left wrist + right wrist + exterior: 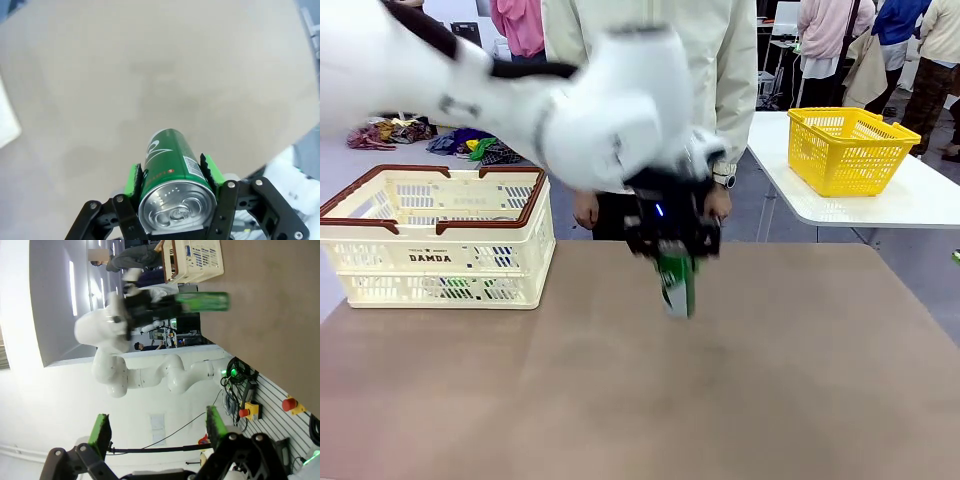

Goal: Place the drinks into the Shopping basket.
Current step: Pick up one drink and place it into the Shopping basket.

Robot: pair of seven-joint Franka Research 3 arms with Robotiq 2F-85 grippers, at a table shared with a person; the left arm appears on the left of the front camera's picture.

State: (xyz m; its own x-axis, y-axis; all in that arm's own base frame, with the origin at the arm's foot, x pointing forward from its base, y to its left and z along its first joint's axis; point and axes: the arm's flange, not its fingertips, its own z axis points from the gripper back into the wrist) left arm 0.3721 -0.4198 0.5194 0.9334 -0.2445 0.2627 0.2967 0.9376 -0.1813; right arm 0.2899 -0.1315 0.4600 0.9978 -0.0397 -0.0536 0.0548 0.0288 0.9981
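Drinks number at least two in our pictures: one showing green through the slots of our basket, and a green can (676, 283) with a silver top, hanging tilted well above the brown table (640, 400) near the middle of the front frame, its lower end clear of the tabletop. Our left gripper (672, 262) pinches it from above, and in the left wrist picture we see the can (173, 172) low in the middle of the frame, silver lid toward the camera, with one green pad (134, 179) pressed on its left flank and the other on its right. The table (150, 75) spreads pale and bare across the upper part of that picture. Our shopping basket (440, 235), cream with a dark brown rim and the black word DAMDA on its side, sits at the left of the front frame, well apart from the can. Behind the arm a person in a pale jacket (725, 70) stands at the far edge of the table, and a smaller yellow basket (850, 148) rests on a white table in the upper right. Our right gripper (157, 432) shows at the bottom of the right wrist picture with its green fingers spread wide and nothing between them; the can (202, 301) appears sideways in the upper middle there, with the basket (197, 260) at the top edge.
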